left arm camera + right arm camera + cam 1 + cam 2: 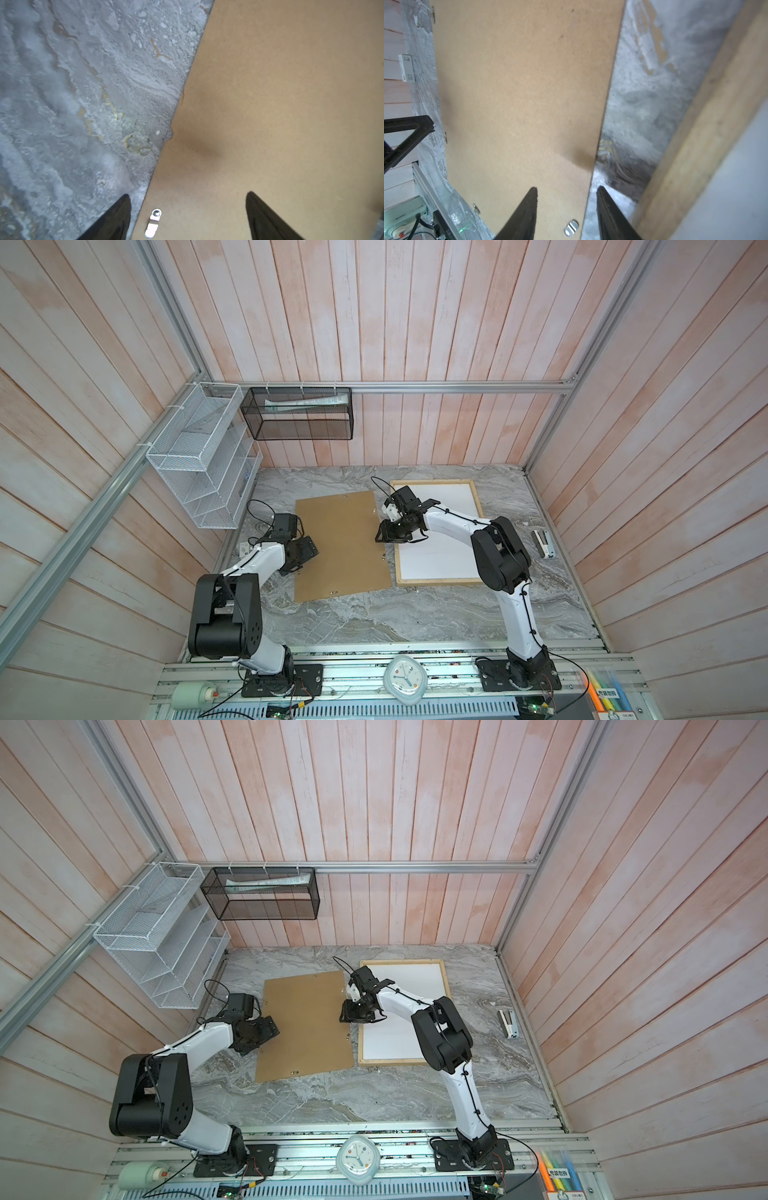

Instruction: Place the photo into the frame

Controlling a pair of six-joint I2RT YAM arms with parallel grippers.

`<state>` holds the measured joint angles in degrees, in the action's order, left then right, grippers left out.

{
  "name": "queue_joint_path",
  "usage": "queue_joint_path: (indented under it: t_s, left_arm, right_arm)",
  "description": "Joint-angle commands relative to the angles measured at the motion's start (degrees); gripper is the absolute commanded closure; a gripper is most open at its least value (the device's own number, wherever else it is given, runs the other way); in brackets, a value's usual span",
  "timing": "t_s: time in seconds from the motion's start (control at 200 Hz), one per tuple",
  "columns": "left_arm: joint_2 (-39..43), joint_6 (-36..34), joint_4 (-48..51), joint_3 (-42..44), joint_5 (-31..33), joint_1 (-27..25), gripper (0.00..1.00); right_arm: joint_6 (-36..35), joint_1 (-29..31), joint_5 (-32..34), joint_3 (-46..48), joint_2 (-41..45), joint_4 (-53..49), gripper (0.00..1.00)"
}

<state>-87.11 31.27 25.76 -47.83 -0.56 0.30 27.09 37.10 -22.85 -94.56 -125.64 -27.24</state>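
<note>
1. Left pincer (302, 552) hangs over the left side of the brown backing board (340, 547), toward the left edge of the counter (415, 614). Its jaws are spread wide with nothing held. In the left wrist view a small metal clip (153, 222) on the board shows between the fingers.
2. The board lies flat mid-counter, slightly skewed.
3. The right pincer (567, 187) hovers at the board's right edge, jaws parted and pinching nothing. One finger is over the board, the other over the bare strip of counter beside it.
4. The frame (432, 482) lies flat just across that strip, toward the far right corner. The photo (449, 497) appears to lie inside it, white back up.
5. A stapler (543, 544) sits by the right edge.
6. A black wire basket (299, 414) hangs on the far wall.
</note>
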Motion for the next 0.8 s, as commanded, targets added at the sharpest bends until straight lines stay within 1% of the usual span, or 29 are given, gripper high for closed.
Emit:
queue_joint_path:
  t_s: [0.0, 0.13, 0.29, 0.42, 0.6, 0.795]
  left_arm:
    - [3.03, 0.27, 4.0, 1.79, 2.84, -0.31, 0.12]
    - [4.85, 0.55, 5.49, 3.23, 2.49, -0.71, 0.14]
    - [6.82, 2.66, 6.66, 5.58, 4.18, -3.45, 0.15]
    - [7.74, 3.54, 6.89, 7.03, 6.06, -5.34, 0.15]
    - [7.92, 2.3, 7.2, 7.76, 7.15, -5.4, 0.15]
    - [7.75, 1.26, 6.01, 7.84, 6.97, -5.44, 0.15]
  right_arm:
    - [-0.46, 1.59, 2.81, 3.83, 4.14, -1.31, 0.48]
    - [0.45, 2.68, 3.12, 7.7, 6.99, -1.63, 0.46]
    - [1.85, 5.03, 3.85, 8.48, 7.96, -3.81, 0.46]
    - [3.85, 6.98, 5.55, 7.11, 7.02, -5.69, 0.46]
    - [6.0, 8.73, 10.86, 4.72, 5.35, -9.56, 0.46]
    - [7.74, 9.33, 14.06, 2.55, 3.71, -13.3, 0.46]
